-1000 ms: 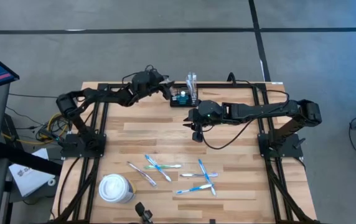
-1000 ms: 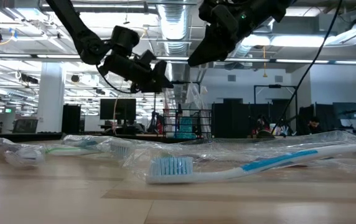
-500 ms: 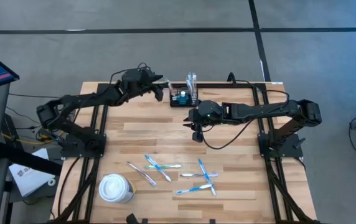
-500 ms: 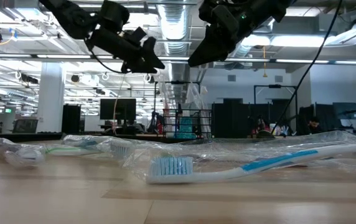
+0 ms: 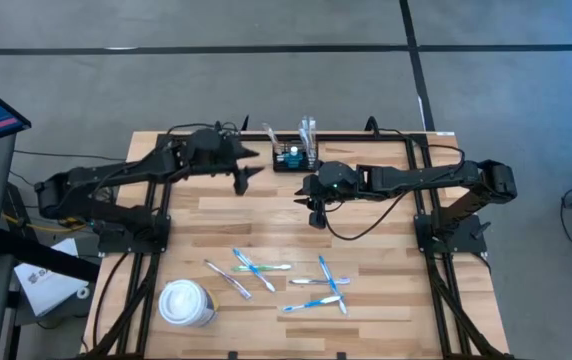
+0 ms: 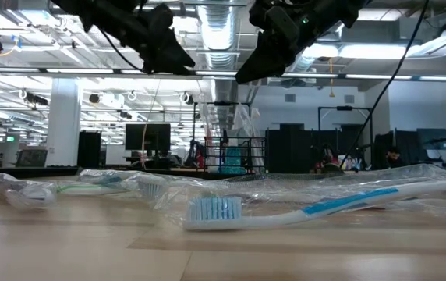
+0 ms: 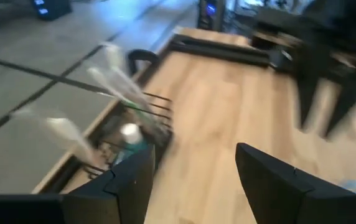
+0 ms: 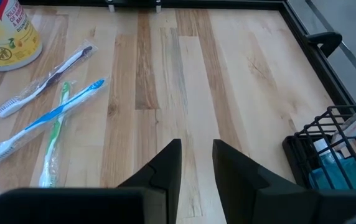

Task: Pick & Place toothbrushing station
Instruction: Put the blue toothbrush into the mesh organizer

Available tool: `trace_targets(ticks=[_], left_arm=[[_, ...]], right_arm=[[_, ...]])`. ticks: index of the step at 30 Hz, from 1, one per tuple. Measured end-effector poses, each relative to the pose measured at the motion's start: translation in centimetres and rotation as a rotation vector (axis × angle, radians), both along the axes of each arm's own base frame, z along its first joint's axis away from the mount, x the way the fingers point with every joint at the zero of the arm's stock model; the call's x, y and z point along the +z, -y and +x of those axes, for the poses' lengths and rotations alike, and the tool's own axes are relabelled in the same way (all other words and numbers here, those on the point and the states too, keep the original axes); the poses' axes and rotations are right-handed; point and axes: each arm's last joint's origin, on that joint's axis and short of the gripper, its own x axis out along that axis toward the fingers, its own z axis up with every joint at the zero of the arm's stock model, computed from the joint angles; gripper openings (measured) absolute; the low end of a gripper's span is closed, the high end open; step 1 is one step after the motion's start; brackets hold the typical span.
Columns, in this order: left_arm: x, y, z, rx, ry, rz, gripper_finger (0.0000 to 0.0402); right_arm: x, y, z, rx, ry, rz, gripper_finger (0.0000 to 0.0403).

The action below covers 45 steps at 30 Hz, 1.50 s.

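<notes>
Spread wide and empty, the left gripper (image 5: 245, 176) hovers just beside the toothbrushing station (image 5: 295, 157) at the table's far edge; the right gripper (image 5: 316, 215), narrowly parted, is empty, similarly near.

My left wrist view is motion-blurred: the black wire-mesh organiser box (image 7: 131, 134) and the pale wrapped items standing in it smear together, contents unreadable. In my right wrist view the box (image 8: 335, 149) is cut off at 4 o'clock, and the yellow-labelled white lidded tub (image 8: 5, 34) is cropped at 10 o'clock. High view: box compartments too small to tell.
</notes>
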Motion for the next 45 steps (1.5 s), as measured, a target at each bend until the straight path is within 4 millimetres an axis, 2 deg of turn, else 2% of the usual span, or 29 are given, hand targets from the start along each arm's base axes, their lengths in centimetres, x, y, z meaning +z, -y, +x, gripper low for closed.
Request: trace_targets(ticks=[11, 22, 27, 38, 45], left_arm=[[-3.1, 6.5, -0.8, -0.278, -0.092, -0.004, 0.0218], [-6.1, 11.9, -1.3, -0.503, -0.164, -0.023, 0.0218], [-7.4, 14.0, -0.3, -0.573, -0.187, -0.036, 0.0218], [-11.6, 18.2, 1.5, -0.687, -0.284, -0.014, 0.0218], [-13.0, 20.0, 2.5, -0.705, -0.329, 0.025, 0.0218]], right_arm=[[0.0, 0.0, 0.0, 0.0, 0.0, 0.0, 0.0082], [0.0, 0.0, 0.0, 0.0, 0.0, 0.0, 0.0082], [0.0, 0.0, 0.0, 0.0, 0.001, 0.0, 0.0082], [0.0, 0.0, 0.0, 0.0, 0.0, 0.0, 0.0082], [0.0, 0.0, 0.0, 0.0, 0.0, 0.0, 0.0082]])
